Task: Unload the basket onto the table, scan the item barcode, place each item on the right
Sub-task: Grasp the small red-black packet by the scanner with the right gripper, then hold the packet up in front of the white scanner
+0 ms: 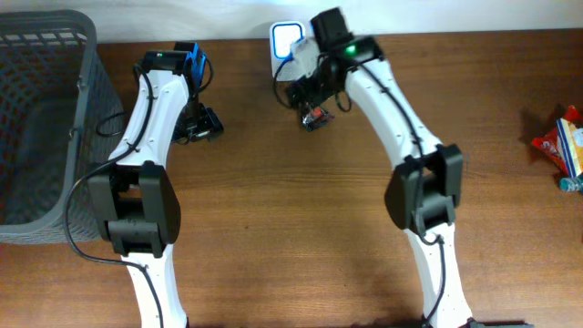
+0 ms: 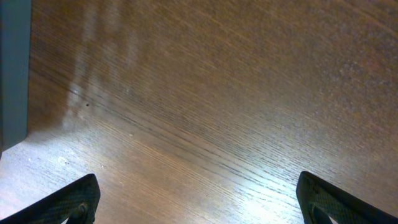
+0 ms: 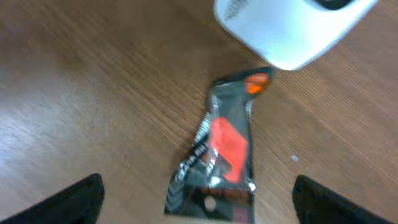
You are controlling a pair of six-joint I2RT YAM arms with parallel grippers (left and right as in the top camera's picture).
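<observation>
Right wrist view: one packet [image 3: 221, 155] lies flat on the table [image 3: 93, 74], at 6 o'clock from the one scanner [image 3: 292, 28], below the spread jaws of the right gripper [image 3: 208, 198]. Best pinch its long edges, then turn the barcode toward the scanner. The left gripper [image 2: 199, 199] gapes empty.

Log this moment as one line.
left fingers: open, over bare table | right fingers: open, above snack packet | snack packet: flat on table, near white scanner
</observation>
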